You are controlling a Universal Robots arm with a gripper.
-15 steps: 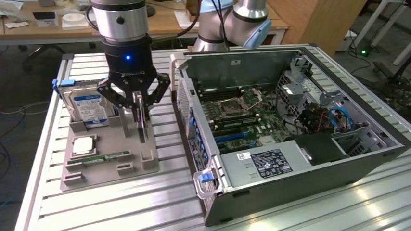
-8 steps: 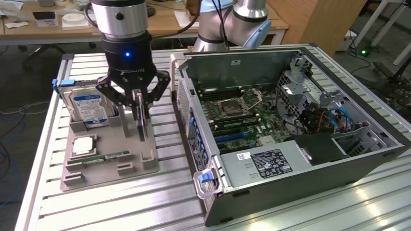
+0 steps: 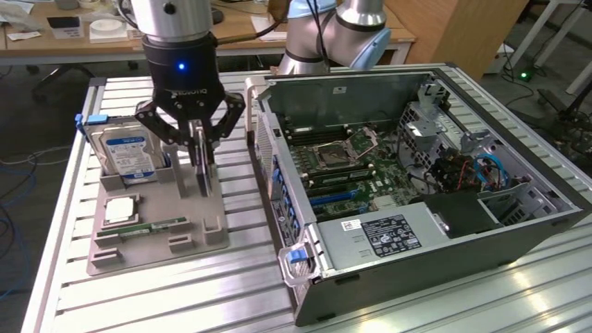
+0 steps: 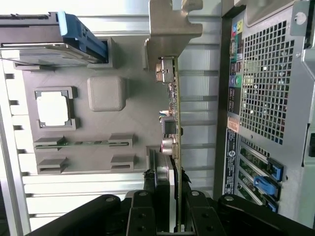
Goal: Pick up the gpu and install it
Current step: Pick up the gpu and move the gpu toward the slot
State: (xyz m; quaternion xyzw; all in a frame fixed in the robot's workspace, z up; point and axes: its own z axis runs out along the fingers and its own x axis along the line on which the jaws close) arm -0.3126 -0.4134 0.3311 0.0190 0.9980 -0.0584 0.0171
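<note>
Wrist view: tool (image 4: 173,201) partway closed, tight on the edge of the upright gpu (image 4: 172,88).

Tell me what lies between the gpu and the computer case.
Nothing stands there. Between the gpu, held upright in the gripper, and the computer case is only a bare strip of slatted table, seen in both the exterior and wrist views.
</note>
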